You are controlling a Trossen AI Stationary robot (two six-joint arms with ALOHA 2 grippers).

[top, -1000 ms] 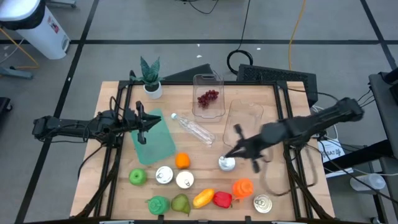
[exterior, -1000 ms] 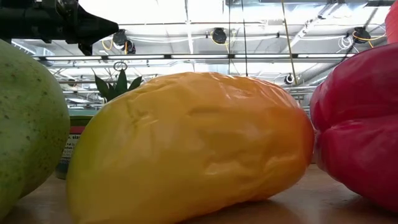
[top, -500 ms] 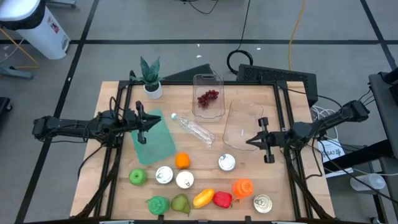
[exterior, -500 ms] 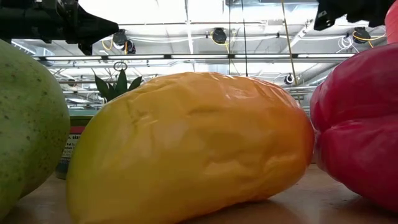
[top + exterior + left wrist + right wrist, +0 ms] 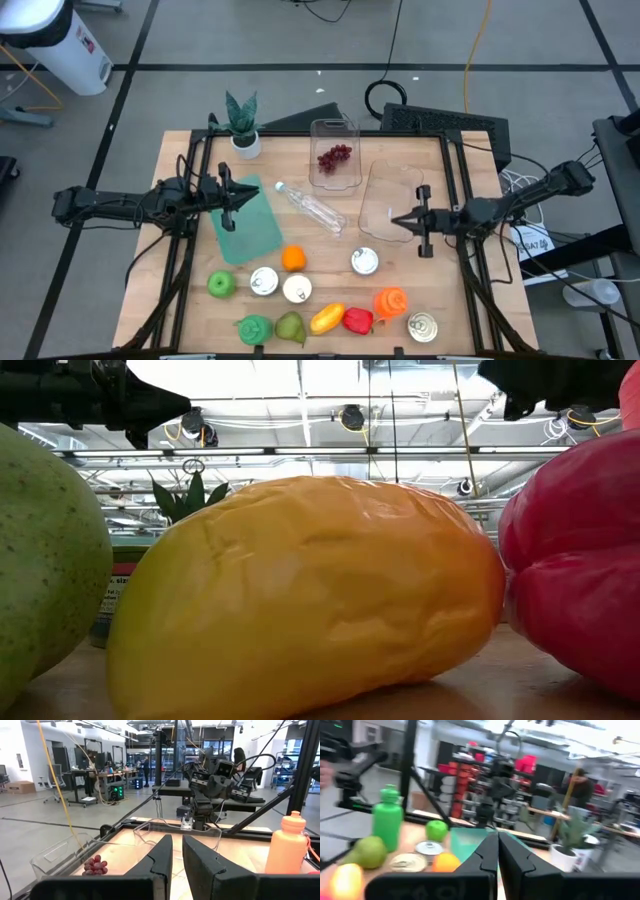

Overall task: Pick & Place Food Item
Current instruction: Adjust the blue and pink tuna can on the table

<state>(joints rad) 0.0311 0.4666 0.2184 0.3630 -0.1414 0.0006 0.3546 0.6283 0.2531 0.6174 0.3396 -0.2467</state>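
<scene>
Fruit and vegetables [image 5: 325, 318] lie in a row along the table's [image 5: 180, 300] near edge. My right gripper [image 5: 397, 221] hovers clenched and empty over a clear tray [image 5: 385, 185]; my left gripper [image 5: 247, 193] waits clenched above a green cloth [image 5: 255, 235].

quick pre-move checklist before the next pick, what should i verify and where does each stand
1. Right gripper empty: ok, jaws shut on nothing, above the empty clear container.
2. Left gripper empty: ok, shut, over the green cloth.
3. Jaws ready to grasp: not ok, both must open first.
4. Food reachable: ok, orange, green apple and red pepper lie uncovered.
5. Grapes already placed: ok, inside the far clear container.
6. Which item is next: cannot tell.
</scene>
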